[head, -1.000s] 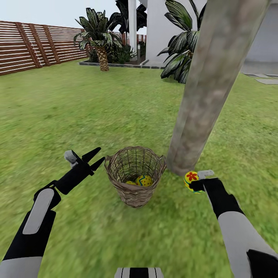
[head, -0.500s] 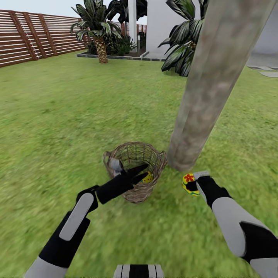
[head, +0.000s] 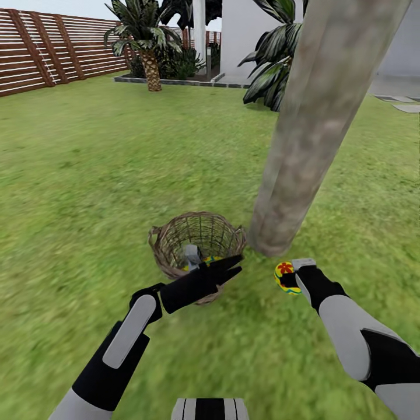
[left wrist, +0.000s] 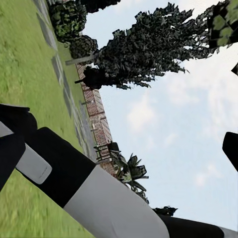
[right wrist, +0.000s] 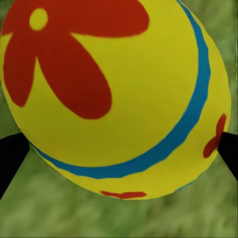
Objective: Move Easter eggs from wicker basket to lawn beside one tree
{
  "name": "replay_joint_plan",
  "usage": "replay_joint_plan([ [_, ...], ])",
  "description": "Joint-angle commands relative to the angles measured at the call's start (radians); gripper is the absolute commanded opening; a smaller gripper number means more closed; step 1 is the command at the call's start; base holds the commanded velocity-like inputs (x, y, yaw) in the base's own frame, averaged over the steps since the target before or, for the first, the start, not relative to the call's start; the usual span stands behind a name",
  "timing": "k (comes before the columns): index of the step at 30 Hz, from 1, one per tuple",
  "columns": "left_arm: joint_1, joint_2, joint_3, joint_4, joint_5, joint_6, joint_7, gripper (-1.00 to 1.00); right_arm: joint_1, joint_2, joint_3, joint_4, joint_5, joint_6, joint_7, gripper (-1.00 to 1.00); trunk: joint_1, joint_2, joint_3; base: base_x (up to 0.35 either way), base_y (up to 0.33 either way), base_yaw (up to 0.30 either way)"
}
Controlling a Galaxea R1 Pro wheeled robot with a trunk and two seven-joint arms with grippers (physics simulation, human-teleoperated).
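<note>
The brown wicker basket (head: 175, 236) stands on the lawn (head: 87, 175) just left of the foot of the tree (head: 303, 140), whose thick mottled trunk leans to the right. A bit of yellow egg (head: 213, 259) shows inside the basket behind my left arm. My left gripper (head: 239, 263) lies across the basket's near rim, pointing at the trunk, and is open with nothing between its fingers. A yellow Easter egg (head: 284, 270) (right wrist: 114, 94) with a red flower and a blue band is low over the grass beside the trunk's base. My right gripper (head: 287, 278) (right wrist: 119, 153) is shut on it.
A brown slatted fence (head: 46, 52) runs along the far left. Palms (head: 149, 46) (head: 274, 64) and a white house (head: 245, 29) stand at the back. Grey paving (head: 405, 108) lies at the far right. Open grass spreads to the left and front of the basket.
My left arm has swung right, from left of the basket to across its near rim. The right gripper stays by the trunk's base with the egg. The head view has shifted a little.
</note>
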Motion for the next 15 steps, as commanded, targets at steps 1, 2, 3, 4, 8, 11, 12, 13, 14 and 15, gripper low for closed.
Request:
replay_joint_plan([
  [1, -0.001, -0.001, 0.001, 0.000, 0.003, 0.005, 0.000, 1.00, 0.000, 0.001, -0.005, -0.001, 0.004, 0.003, 0.002, -1.00, 0.000, 0.000, -0.001, 0.082, -0.305, 0.000],
  [2, -0.001, -0.001, 0.001, 0.000, 0.003, 0.005, 0.001, 1.00, 0.000, 0.001, -0.004, -0.001, 0.004, 0.003, 0.002, -1.00, 0.000, 0.000, -0.001, 0.100, -0.305, 0.000],
  [3, -0.001, -0.002, 0.001, 0.000, 0.003, 0.004, 0.001, 1.00, 0.000, 0.001, -0.004, -0.001, 0.004, 0.002, 0.002, -1.00, 0.000, 0.000, -0.001, 0.110, -0.305, 0.000],
  [4, -0.001, -0.003, 0.000, 0.000, 0.003, 0.003, 0.001, 1.00, 0.000, 0.001, -0.004, -0.001, 0.004, 0.002, 0.002, -1.00, 0.000, 0.000, -0.001, 0.068, -0.188, 0.000],
  [8, -0.001, -0.003, 0.000, 0.000, 0.003, 0.001, 0.001, 1.00, 0.000, -0.001, -0.005, -0.002, 0.004, 0.003, 0.001, -1.00, 0.000, 0.000, -0.001, 0.014, -0.038, 0.000],
  [11, -0.001, -0.002, -0.001, 0.000, 0.003, 0.001, 0.000, 1.00, 0.000, -0.002, -0.005, -0.009, 0.004, 0.004, 0.002, -1.00, 0.001, -0.001, -0.012, 0.001, -0.002, 0.000],
  [12, -0.001, -0.003, -0.001, 0.000, 0.003, 0.001, 0.000, 1.00, 0.000, -0.001, -0.005, -0.010, 0.004, 0.004, 0.002, -1.00, 0.002, -0.001, -0.016, 0.000, 0.000, 0.000],
  [13, -0.001, -0.002, -0.001, 0.000, 0.003, 0.001, 0.000, 1.00, 0.000, 0.000, -0.005, -0.011, 0.004, 0.004, 0.002, -1.00, 0.002, -0.001, -0.020, 0.000, 0.000, 0.000],
  [14, -0.001, -0.003, -0.001, 0.000, 0.003, 0.001, 0.000, 1.00, 0.000, 0.000, -0.005, -0.011, 0.005, 0.003, 0.002, -1.00, 0.003, -0.002, -0.024, 0.000, 0.000, 0.000],
  [15, -0.001, -0.003, -0.001, 0.000, 0.003, 0.001, 0.000, 1.00, 0.000, 0.001, -0.005, -0.012, 0.004, 0.003, 0.002, -1.00, 0.003, -0.002, -0.028, 0.000, 0.000, 0.000],
])
